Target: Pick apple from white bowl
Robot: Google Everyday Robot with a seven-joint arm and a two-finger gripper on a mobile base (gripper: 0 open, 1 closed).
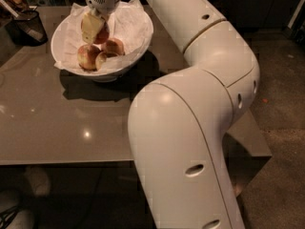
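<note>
The white bowl, lined with crumpled white paper, stands at the back left of the grey table. My gripper reaches down into it from above. Its pale fingers are closed around the deep red apple, which sits just above the other fruit. Three smaller pale blotchy apples lie in the bowl below and beside the gripper. The near finger hides most of the red apple.
A small dark mesh cup stands at the table's far left, beside the bowl. The grey table runs toward the front edge. My own white arm fills the right foreground. Dark floor lies to the right.
</note>
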